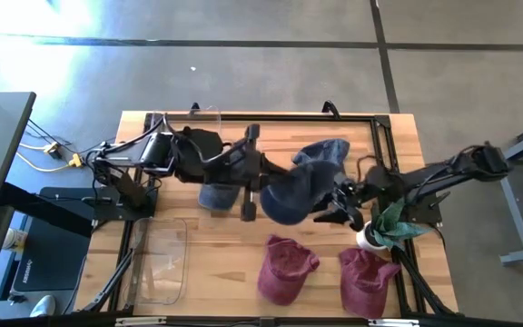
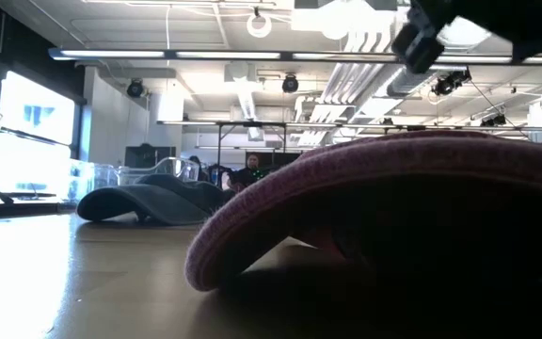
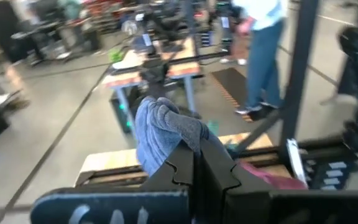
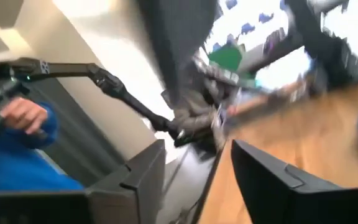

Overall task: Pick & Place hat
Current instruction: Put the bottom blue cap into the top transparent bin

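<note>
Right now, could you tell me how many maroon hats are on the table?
2: one maroon hat at the table's near edge, another maroon hat to its right. None seems hidden.

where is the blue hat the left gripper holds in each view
High: blue hat at table centre, hanging from the left gripper.
Low: not identifiable.
Left wrist: bunched just beyond the shut fingers.
Right wrist: not in it.
Shared landmark: the maroon hat, also in the left wrist view.

Left gripper (image 3: 194, 163) jaws pinched on blue hat (image 3: 163, 127), maroon hat (image 3: 271, 175) beside, person's legs (image 3: 263, 59) beyond
</note>
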